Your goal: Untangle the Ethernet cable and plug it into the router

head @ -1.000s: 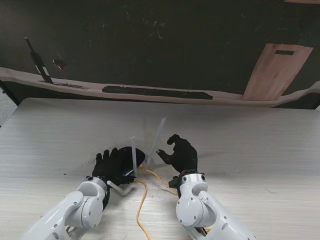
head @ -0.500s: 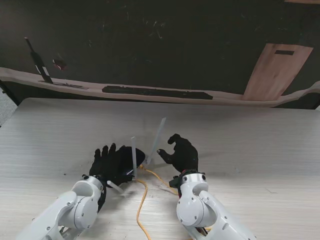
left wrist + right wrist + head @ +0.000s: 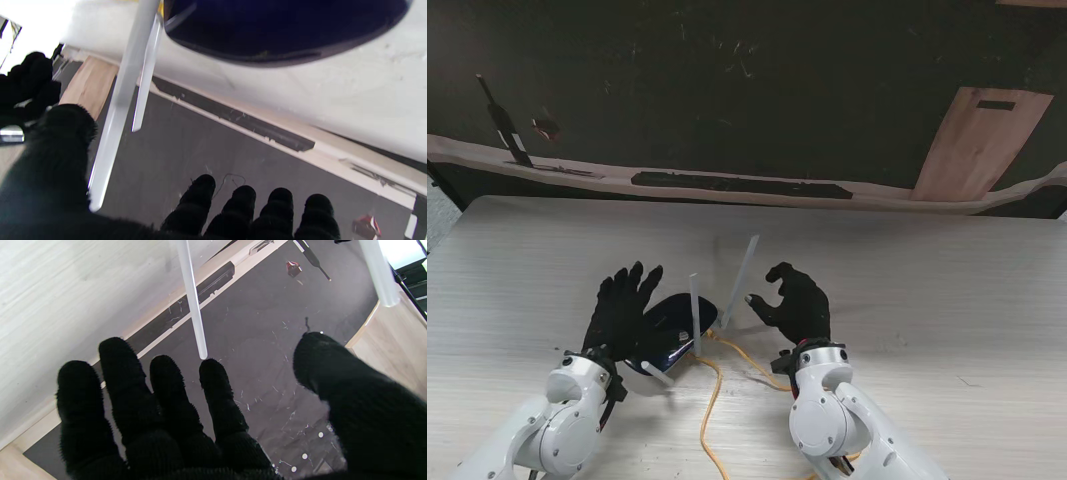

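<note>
A dark blue router (image 3: 674, 322) with white antennas (image 3: 694, 314) lies on the table between my two hands; the left wrist view shows its dark shell (image 3: 283, 30) and an antenna (image 3: 116, 110). A yellow Ethernet cable (image 3: 711, 405) runs from the router's near side toward me, with a loop toward the right wrist. My left hand (image 3: 622, 312) is raised just left of the router, fingers spread, holding nothing. My right hand (image 3: 795, 303) hovers right of the tilted antenna (image 3: 741, 266), fingers curled but apart, empty. In the right wrist view its fingertips (image 3: 213, 373) sit near that antenna's tip (image 3: 193, 303).
The pale wooden table (image 3: 927, 290) stretches to both sides. Beyond its far edge lies dark floor with a black strip (image 3: 742, 184), a wooden board (image 3: 977, 140) at the far right and a black tool (image 3: 503, 122) at the far left.
My left hand has lifted off the router and drawn back to the left, uncovering the blue shell. The right hand shifted slightly right.
</note>
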